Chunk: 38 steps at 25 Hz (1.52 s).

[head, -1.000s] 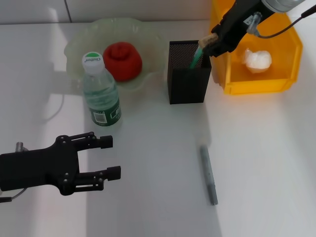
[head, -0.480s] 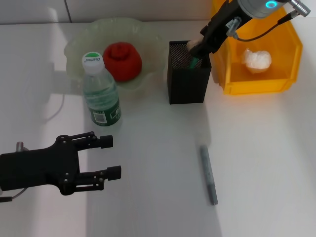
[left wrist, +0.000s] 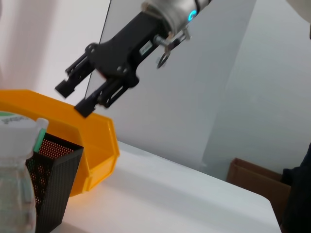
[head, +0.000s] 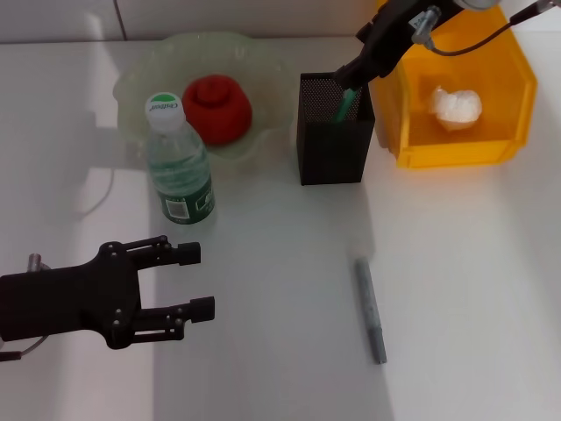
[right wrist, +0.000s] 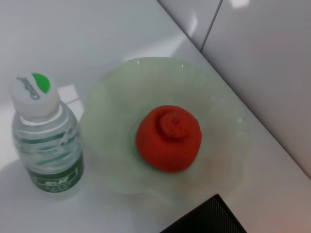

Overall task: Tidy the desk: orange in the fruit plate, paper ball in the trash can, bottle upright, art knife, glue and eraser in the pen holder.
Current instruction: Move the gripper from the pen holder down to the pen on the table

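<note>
The orange point(head: 217, 107) lies in the pale green fruit plate point(head: 158, 61). The bottle point(head: 180, 162) stands upright in front of the plate. The black mesh pen holder point(head: 331, 145) holds a green glue stick point(head: 348, 103) that leans against its right wall. My right gripper point(head: 353, 74) is open and empty just above the holder's rim; it also shows in the left wrist view point(left wrist: 73, 99). The paper ball point(head: 456, 105) lies in the yellow-orange trash can point(head: 451, 151). The grey art knife point(head: 370, 309) lies on the table. The eraser is out of view. My left gripper point(head: 200, 281) is open, low at the front left.
The right wrist view shows the orange point(right wrist: 169, 138), the plate point(right wrist: 116, 111), the bottle point(right wrist: 46, 141) and a corner of the pen holder point(right wrist: 204, 221). A brown cardboard box point(left wrist: 255, 177) stands beyond the table's edge.
My right gripper lowered the green glue stick into the pen holder, let it go and rose a little. The left arm has not moved.
</note>
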Motion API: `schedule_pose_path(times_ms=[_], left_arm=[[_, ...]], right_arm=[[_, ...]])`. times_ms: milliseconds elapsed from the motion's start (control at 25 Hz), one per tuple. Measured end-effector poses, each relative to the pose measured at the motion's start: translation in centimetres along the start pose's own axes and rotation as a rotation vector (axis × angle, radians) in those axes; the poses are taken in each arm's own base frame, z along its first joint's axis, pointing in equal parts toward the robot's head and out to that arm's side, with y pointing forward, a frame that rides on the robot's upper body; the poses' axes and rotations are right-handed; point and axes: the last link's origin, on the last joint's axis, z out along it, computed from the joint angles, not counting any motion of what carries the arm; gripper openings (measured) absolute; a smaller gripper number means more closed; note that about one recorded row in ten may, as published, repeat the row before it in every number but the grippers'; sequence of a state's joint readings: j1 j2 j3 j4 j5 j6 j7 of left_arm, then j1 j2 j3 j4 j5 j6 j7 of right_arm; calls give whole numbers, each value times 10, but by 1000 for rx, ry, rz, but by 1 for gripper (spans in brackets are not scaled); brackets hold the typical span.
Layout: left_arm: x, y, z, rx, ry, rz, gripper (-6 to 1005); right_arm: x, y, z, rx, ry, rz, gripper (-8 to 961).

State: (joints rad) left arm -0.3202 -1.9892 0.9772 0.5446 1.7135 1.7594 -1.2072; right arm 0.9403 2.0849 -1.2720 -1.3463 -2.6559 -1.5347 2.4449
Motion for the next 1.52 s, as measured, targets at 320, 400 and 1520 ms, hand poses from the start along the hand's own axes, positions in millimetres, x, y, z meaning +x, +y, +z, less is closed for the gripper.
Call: schedule_pose_path(times_ms=[320,400,1520], left_arm=[[1,-1,-1,0,-4,4,781],[1,-1,-1,0,-5,2,781],[2,0,2,-10,0,8,780]], right_arm=[[6,31,-47,-8,70,111,620],[12,34,-46,-19,106,164,620],[80,75,78,-175,323,389,575]])
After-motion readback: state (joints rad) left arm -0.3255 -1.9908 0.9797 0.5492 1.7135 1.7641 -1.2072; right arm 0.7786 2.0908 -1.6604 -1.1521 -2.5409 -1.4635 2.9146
